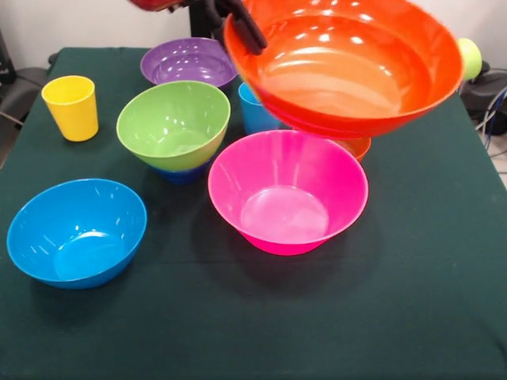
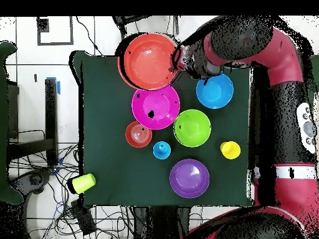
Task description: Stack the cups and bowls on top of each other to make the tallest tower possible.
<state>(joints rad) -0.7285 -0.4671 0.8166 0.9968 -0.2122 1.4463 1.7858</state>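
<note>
My gripper (image 1: 244, 30) (image 2: 184, 62) is shut on the rim of the large orange-red bowl (image 1: 348, 63) (image 2: 148, 61) and holds it tilted in the air above the table's edge. The pink bowl (image 1: 287, 194) (image 2: 156, 107) sits below and beside it. The lime green bowl (image 1: 174, 120) (image 2: 192, 127) rests on the small dark blue bowl (image 1: 181, 172). Standing alone are the light blue bowl (image 1: 77, 229) (image 2: 215, 91), the purple bowl (image 1: 188, 62) (image 2: 189, 178) and the small orange bowl (image 1: 355, 147) (image 2: 138, 134). The yellow cup (image 1: 71, 107) (image 2: 230, 149) and light blue cup (image 1: 253, 111) (image 2: 161, 149) stand upright.
A lime green cup (image 1: 470, 57) (image 2: 82, 182) lies at the table's corner, by its edge. The dark green cloth (image 1: 253, 332) shows bare at the side away from the robot. Cables and chair legs lie on the floor around the table.
</note>
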